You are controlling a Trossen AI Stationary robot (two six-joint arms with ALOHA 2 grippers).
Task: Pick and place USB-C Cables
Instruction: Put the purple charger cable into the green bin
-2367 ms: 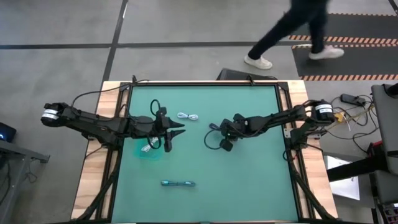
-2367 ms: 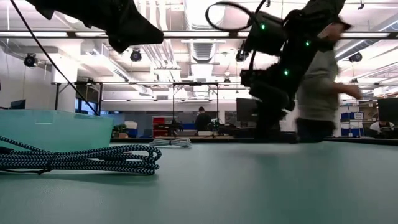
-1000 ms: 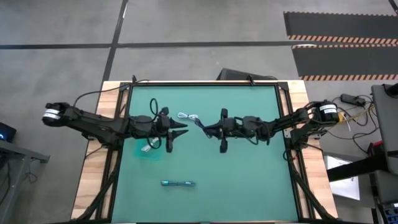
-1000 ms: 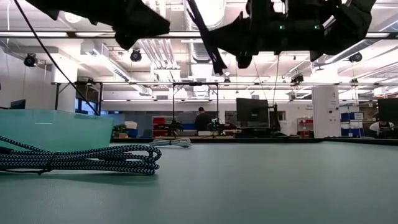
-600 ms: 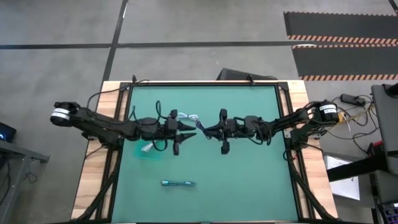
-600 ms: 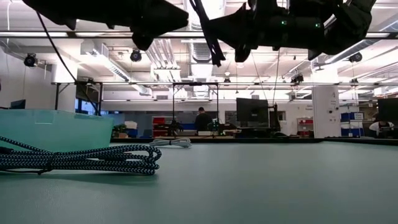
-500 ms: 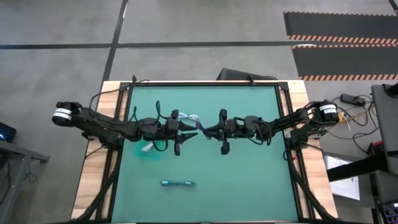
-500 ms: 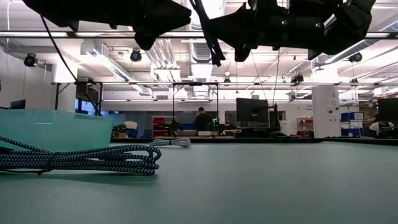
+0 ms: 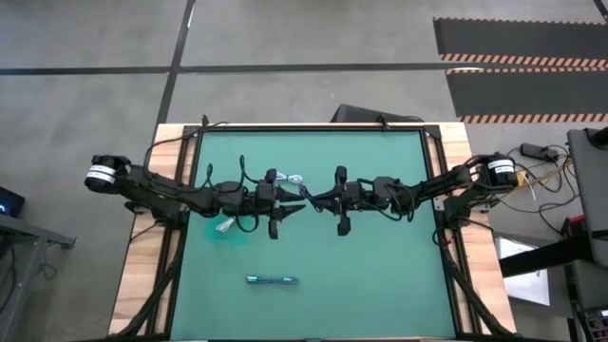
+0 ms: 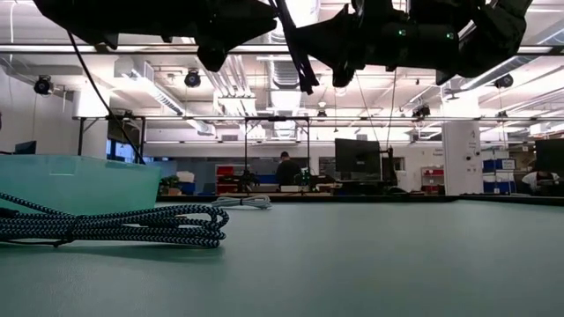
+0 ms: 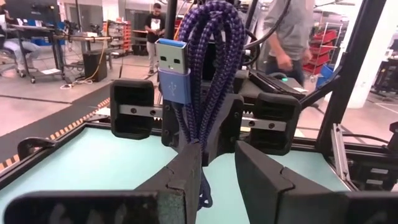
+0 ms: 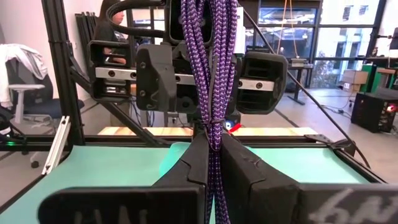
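The tub (image 9: 226, 228) sits at the left of the table, and just past it the left gripper (image 11: 217, 152) hangs mid-table, level, its fingers parted on either side of the dark cable (image 11: 211, 56) without pinching it. If the right gripper (image 12: 214, 146) lets go before the left closes, the bundle would likely drop to the mat (short of the tub). The right arm reaches in level from the other side, tip to tip with the left, fingers clamped on the upright bundle.
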